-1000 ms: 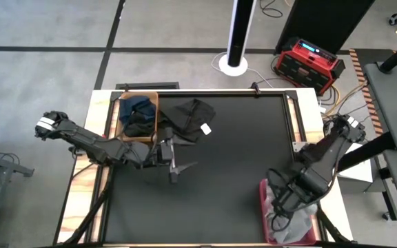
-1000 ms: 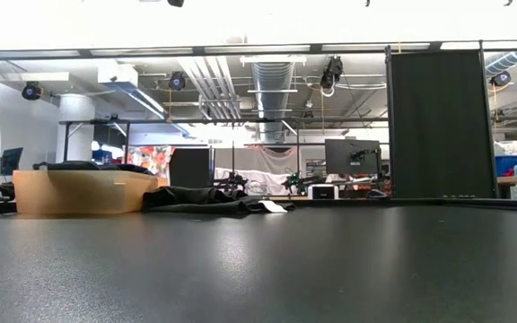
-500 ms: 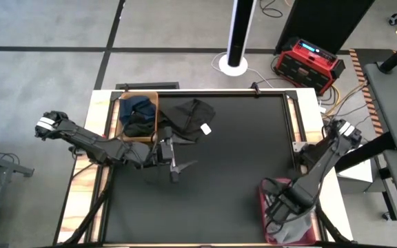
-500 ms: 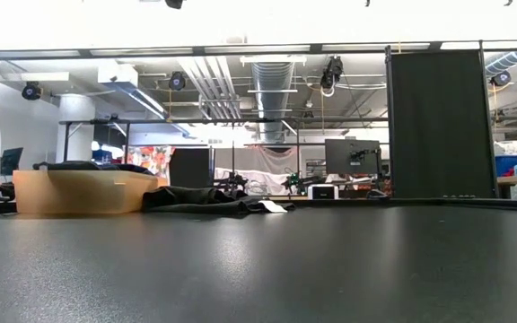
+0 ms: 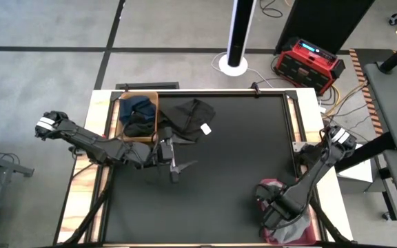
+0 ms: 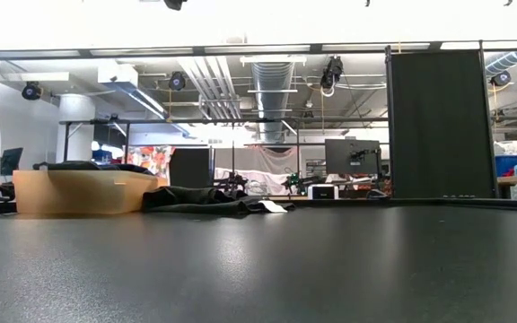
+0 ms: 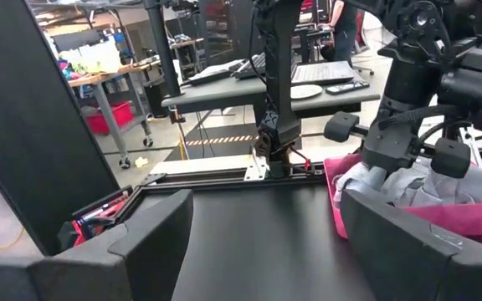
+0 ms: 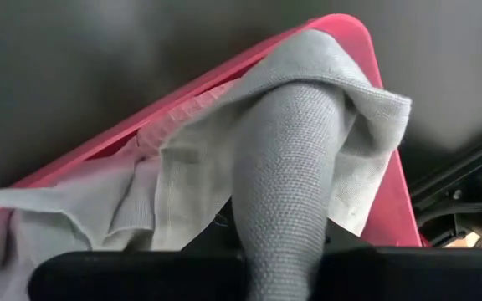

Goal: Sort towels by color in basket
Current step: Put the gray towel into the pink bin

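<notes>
A wooden basket (image 5: 138, 117) at the table's far left holds navy and black towels. Beside it a black towel (image 5: 190, 116) with a white tag lies flat on the table; it also shows in the low view as the black towel (image 6: 205, 199). My left gripper (image 5: 183, 171) stands open and level just near of it, touching nothing. At the near right, my right gripper (image 5: 277, 210) points down over a pink basket (image 5: 265, 186) of grey and white towels. It is shut on a grey towel (image 8: 295, 167). My right gripper holds a bunched-up part of the grey towel (image 8: 281, 238) between its two fingers, coming from above and pointing down. The gripper's dark body hides the exact place of contact. The towel hangs below the fingers as a thick column, its lower end spread on the cloth in the pink basket.
The pink basket (image 7: 467, 224) stands at the table's near right corner, with frame rails right beside it. The middle of the black table top (image 5: 240, 151) is bare. A red device and a white pole stand on the floor beyond the far edge.
My right gripper has come down toward the pink basket and a little toward the table's near edge, staying shut. The grey towel has sunk with it into the basket.
</notes>
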